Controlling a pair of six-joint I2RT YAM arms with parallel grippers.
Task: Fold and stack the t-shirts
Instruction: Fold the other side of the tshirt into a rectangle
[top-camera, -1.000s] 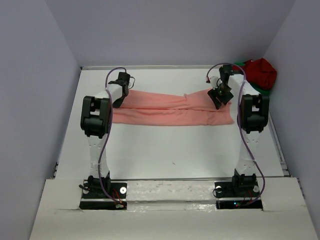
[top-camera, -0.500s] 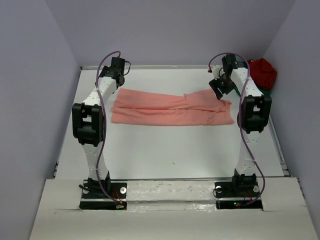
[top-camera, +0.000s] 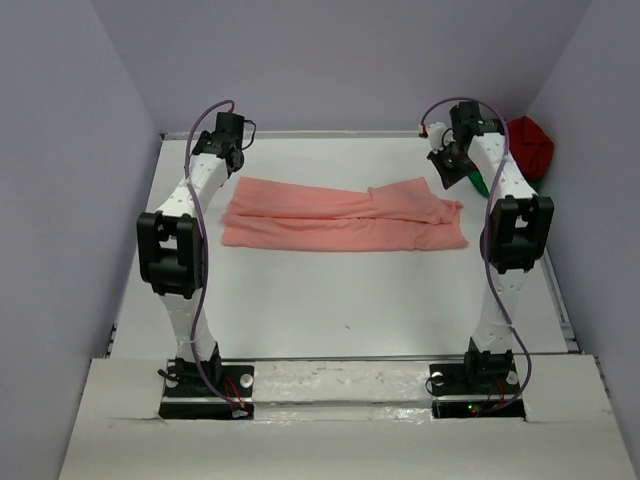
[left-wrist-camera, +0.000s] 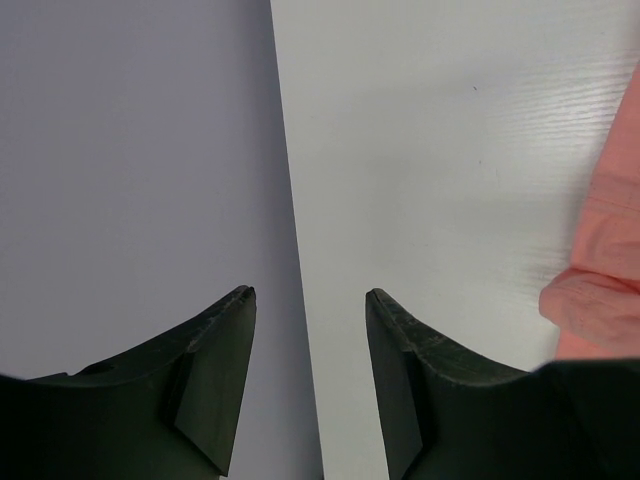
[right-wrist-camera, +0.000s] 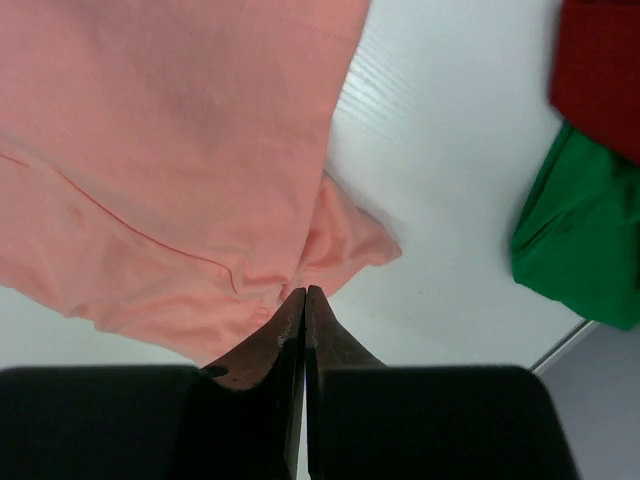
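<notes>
— White table (top-camera: 330, 300) takes up the floor of the booth, with both arm bases (top-camera: 205, 385) fixed to the board along its near edge. What lies beyond them?

— Bare tabletop, then the salmon-pink shirt (top-camera: 340, 222). It is folded into a long band and lies flat across the table from left to right, with a sleeve corner sticking out at its right end.

— Has it shifted over the last second?

— No, it lies as it did. The arms are what moved. A second ago both grippers were down at the two ends of the band; now both have lifted up off the shirt.

— And the jaws?

— The left gripper (left-wrist-camera: 310, 300) hangs over the far left edge of the table, beside the wall, with its fingers spread and empty. The right gripper (right-wrist-camera: 305, 295) has closed: its fingers are pressed together with nothing between them, over the shirt's right end.

— Farther back?

— In the far right corner the dark red shirt (top-camera: 530, 145) lies bunched on the bright green shirt (right-wrist-camera: 580, 240), apart from the pink one. Plain lavender walls (top-camera: 350, 60) close in the table on three sides.
</notes>
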